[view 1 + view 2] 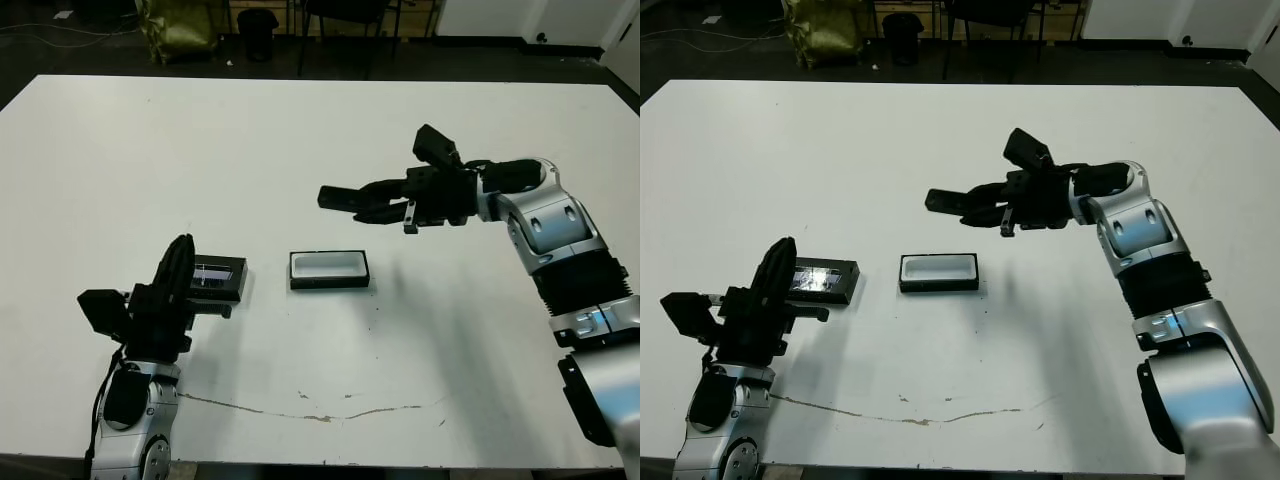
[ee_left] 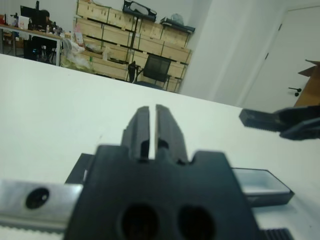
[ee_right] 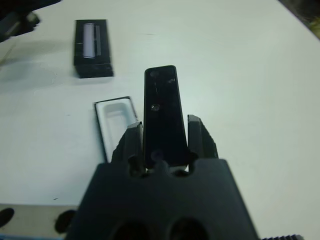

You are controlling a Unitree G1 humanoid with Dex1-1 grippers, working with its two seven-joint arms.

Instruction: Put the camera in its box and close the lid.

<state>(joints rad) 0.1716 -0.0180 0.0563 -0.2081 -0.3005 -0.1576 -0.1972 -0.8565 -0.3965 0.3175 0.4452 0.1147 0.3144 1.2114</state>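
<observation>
Two claws share a white surface (image 1: 300,130). The right claw (image 1: 345,200) hangs in the air above and just behind the box (image 1: 329,270), clamped on one end of the camera (image 1: 340,195), a slim black bar that juts out level past the fingertips. The box lies open, its white lining bare. The lid (image 1: 217,278) lies flat to the robot's left of the box, apart from it, just in front of the left claw (image 2: 149,125), whose fingers are pressed together on nothing.

The camera looks rigid, light and glossy, so likely slippery; gripping across its narrow sides, as now, seems safest.

Only the right wrist view shows the camera's face with its small lenses, and the shaped recess in the box lining. The head views and the left wrist view show the camera's height above the surface.
</observation>
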